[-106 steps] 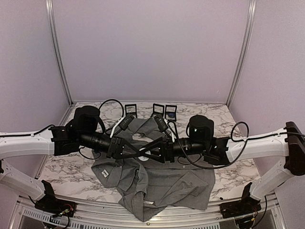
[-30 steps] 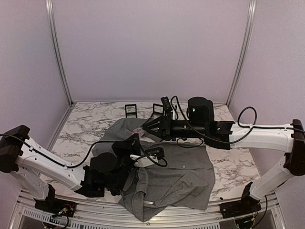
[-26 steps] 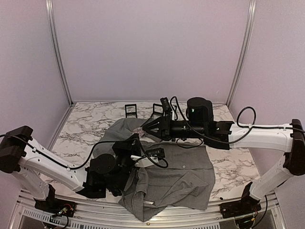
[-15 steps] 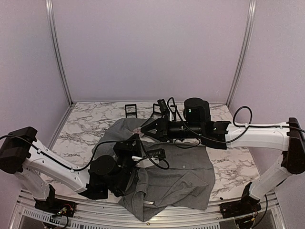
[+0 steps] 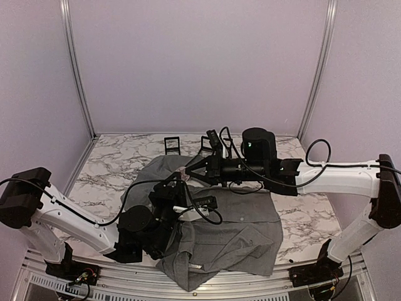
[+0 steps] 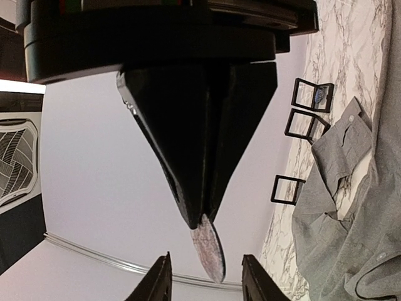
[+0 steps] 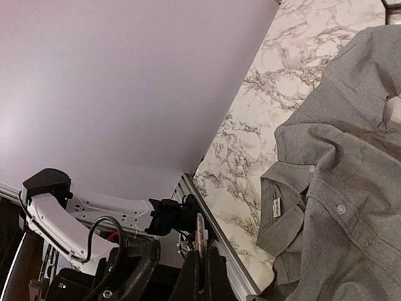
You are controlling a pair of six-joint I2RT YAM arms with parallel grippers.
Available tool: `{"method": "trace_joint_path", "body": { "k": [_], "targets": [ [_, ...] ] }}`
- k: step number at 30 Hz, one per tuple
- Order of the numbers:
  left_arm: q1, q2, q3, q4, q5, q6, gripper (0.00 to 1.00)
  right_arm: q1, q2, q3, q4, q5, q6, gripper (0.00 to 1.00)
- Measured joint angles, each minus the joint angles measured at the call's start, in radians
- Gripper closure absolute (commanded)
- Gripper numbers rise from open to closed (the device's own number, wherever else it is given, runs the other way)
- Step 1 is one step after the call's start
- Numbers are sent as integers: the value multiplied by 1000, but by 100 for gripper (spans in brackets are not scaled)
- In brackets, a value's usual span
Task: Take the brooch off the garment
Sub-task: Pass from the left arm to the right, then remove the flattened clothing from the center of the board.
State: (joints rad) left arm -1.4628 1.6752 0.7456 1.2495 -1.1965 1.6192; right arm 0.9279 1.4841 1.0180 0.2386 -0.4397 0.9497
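Top external: right arm (image 5: 326, 175) reaches left over garment (image 5: 244, 232), right fingers (image 5: 194, 168) pinching brooch (image 6: 210, 251); left fingers (image 6: 160, 282) parted below.

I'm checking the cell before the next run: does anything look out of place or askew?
The garment lies rumpled, not flat, with one corner hanging over the near edge of the table. The brooch is off it, pinched in mid-air at the tips of the right gripper, with the left gripper open beside it.

Left hand (image 5: 178, 179) and right hand (image 5: 186, 169) crowd tip-to-tip over the garment (image 5: 244, 219); open table (image 5: 103, 169) lies left, stands (image 5: 171, 145) behind.
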Motion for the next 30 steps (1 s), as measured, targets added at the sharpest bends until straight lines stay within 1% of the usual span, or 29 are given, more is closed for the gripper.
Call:
{"method": "trace_joint_path", "body": {
  "k": [2, 4, 7, 10, 12, 15, 19, 23, 26, 30],
  "targets": [
    [-1, 0, 0, 3, -6, -10, 40, -1, 2, 0, 0, 0, 0, 100],
    [-2, 0, 0, -3, -13, -27, 33, -1, 3, 0, 0, 1, 0, 100],
    [-3, -4, 0, -34, -20, -77, 28, -1, 3, 0, 0, 11, -1, 100],
    [-5, -29, 1, -143, -21, -178, 24, -2, 3, 0, -1, 32, -5, 100],
    [-6, -72, 9, -281, -16, -286, 23, -5, 2, 0, -4, 48, -11, 100],
    [-9, -163, 48, -529, 19, -504, 21, -23, 2, -2, -17, 84, -21, 100],
    [-10, -270, 109, -765, 98, -771, 20, -67, -24, -33, -19, 112, -27, 100],
    [8, -339, 142, -923, 197, -1009, 21, -121, -58, -72, -21, 134, -35, 100],
    [43, -359, 160, -1017, 285, -1154, 22, -145, -78, -91, -27, 146, -43, 100],
    [150, -360, 205, -1134, 420, -1344, 24, -165, -103, -111, -35, 159, -54, 100]
  ]
}}
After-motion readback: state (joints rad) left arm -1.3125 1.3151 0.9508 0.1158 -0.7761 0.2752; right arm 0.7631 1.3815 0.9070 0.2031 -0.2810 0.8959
